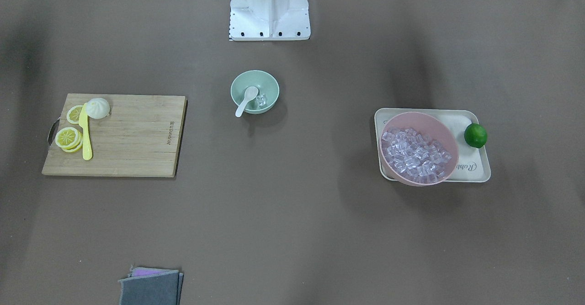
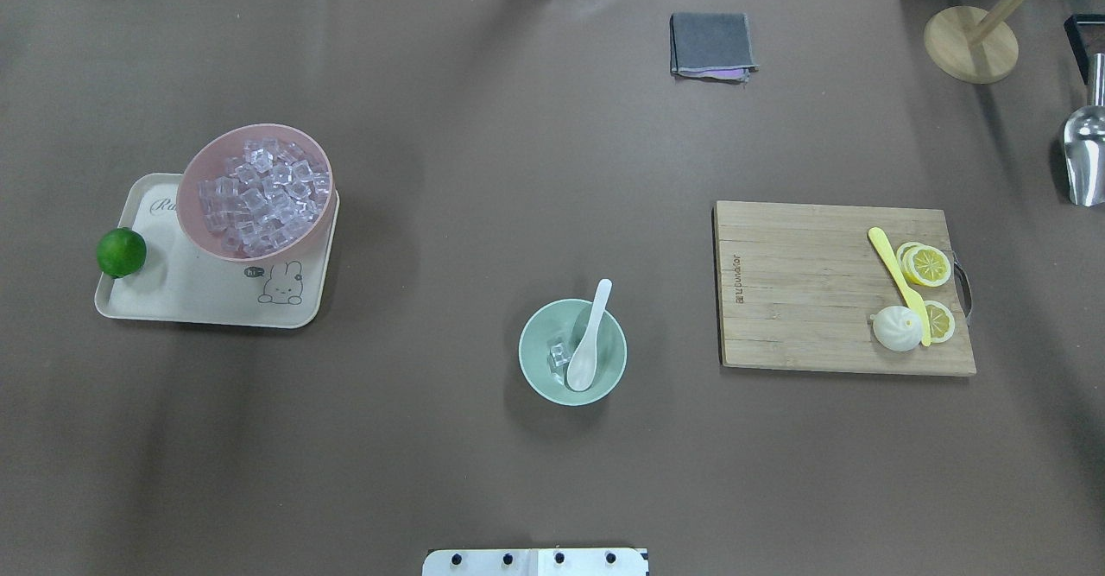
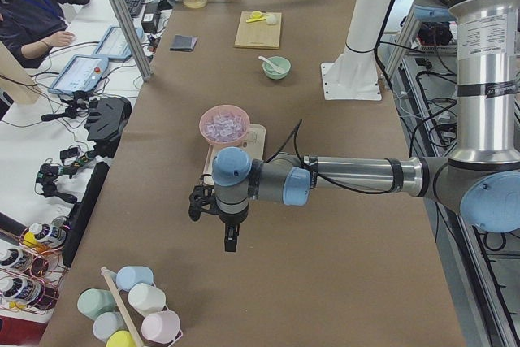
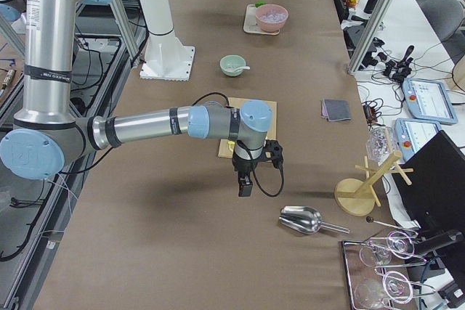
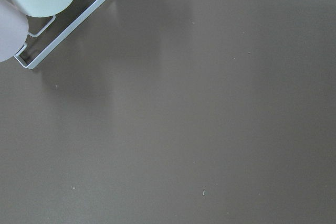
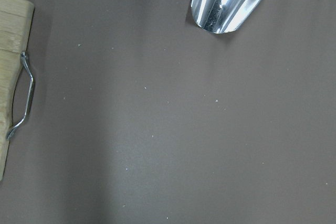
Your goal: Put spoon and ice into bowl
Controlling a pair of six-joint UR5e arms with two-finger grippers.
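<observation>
Left gripper [image 3: 231,243] and right gripper [image 4: 245,186] hang above the table [image 3: 325,274] (touching nothing); their opening, I cannot tell.

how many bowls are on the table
2. The mint-green bowl sits mid-table in front of the robot base, holding the spoon and an ice cube. The pink bowl, heaped with ice cubes, stands on the cream tray on the robot's left side.
</observation>
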